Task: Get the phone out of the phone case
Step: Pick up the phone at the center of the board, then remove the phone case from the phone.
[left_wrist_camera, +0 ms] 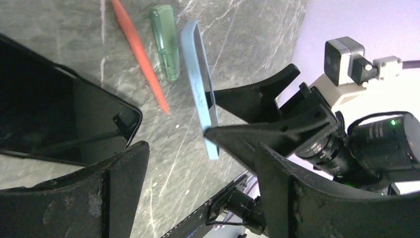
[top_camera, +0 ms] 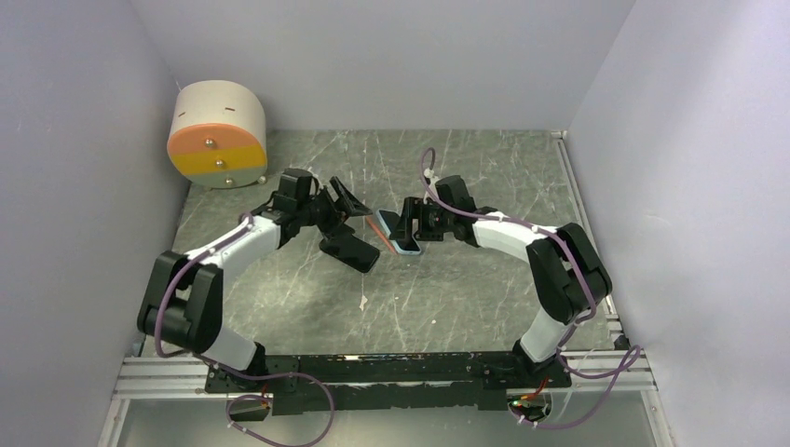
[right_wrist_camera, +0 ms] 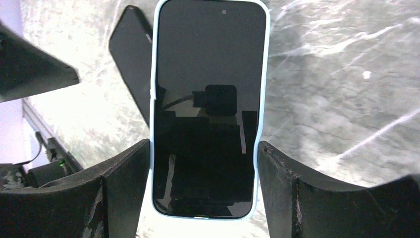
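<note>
**Phone held fast in its case:** The right gripper (right_wrist_camera: 203, 148) was clamped on the two long edges of the pale-blue phone case (left_wrist_camera: 198, 84). The phone (right_wrist_camera: 208, 59) was seated inside the case, its dark screen turned to the wrist camera. The case appeared raised and tilted above the marbled table (top_camera: 447, 298).

To the left of the case, the left gripper (left_wrist_camera: 200, 148) stood spread wide with nothing in it. It hovered over a black slab (left_wrist_camera: 44, 109) lying flat near the case; whether this was a second handset or a cover could not be told. An orange pen (left_wrist_camera: 141, 57) and a green translucent tube (left_wrist_camera: 167, 44) lay between the slab and the case.

The step in hand looked to be bringing the free gripper across to work the phone loose. It would probably go best by catching the case lip at a corner clear of the right fingers and peeling it back. A straight pull seemed unwise, since the side clamp likely pressed the rim onto the phone. Keeping the case low over the table would soften any drop.
</note>
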Controlling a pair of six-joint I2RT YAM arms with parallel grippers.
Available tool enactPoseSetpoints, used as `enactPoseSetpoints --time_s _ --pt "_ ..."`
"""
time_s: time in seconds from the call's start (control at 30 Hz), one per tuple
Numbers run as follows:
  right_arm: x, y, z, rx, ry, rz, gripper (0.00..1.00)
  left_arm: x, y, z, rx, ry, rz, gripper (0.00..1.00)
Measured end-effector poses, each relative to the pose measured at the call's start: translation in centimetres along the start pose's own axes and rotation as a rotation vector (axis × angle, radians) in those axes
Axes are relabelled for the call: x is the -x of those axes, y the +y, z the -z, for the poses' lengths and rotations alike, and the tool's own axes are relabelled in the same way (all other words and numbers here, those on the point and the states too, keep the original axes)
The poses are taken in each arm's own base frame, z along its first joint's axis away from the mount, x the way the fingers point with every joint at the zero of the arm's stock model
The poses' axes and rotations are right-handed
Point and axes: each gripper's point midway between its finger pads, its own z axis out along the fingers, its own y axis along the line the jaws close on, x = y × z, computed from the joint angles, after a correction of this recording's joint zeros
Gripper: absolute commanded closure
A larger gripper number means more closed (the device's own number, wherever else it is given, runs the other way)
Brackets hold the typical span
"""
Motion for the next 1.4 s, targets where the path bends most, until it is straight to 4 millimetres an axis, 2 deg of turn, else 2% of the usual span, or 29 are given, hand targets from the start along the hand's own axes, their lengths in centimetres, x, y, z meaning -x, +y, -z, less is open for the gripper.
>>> enactPoseSetpoints --time_s 0.3,0.53,0.77,0.87,0.93,1.07,1.13,1.3,1.4 --pt "-0.3 3.2 -0.2 0.083 -0.020 0.014 1.00 -0.8 -0.6 -4.2 0.028 0.073 0.078 0.30" --pt "0.1 5.3 0.6 0.113 -0.061 0.063 1.00 -2.0 -0.6 -5.5 0.033 0.121 0.101 0.45" --pt "0.5 5.9 0.8 0.093 -0.102 0.107 1.00 -2.1 -1.8 -5.7 -0.015 0.120 0.085 0.78" --pt "1.2 6.1 1.0 0.091 -0.131 0.123 0.89 -1.9 -1.9 -5.7 -0.030 0.105 0.079 0.90" --pt "1.4 6.3 1.3 0.092 -0.141 0.131 0.75 -1.8 -2.3 -5.4 -0.053 0.090 0.072 0.97" --pt "1.9 7.5 2.0 0.118 -0.168 0.169 0.44 -1.4 -3.2 -3.9 -0.093 0.045 0.050 0.97" --pt "2.2 8.1 2.5 0.134 -0.183 0.190 0.32 -1.0 -3.7 -3.0 -0.118 0.011 0.036 0.97" --pt "3.5 10.1 4.2 0.193 -0.237 0.206 0.14 -0.1 -4.7 -0.4 -0.200 -0.071 0.014 0.97" --pt "4.8 11.4 5.7 0.231 -0.292 0.200 0.12 1.1 -4.9 1.2 -0.240 -0.140 0.011 0.97"
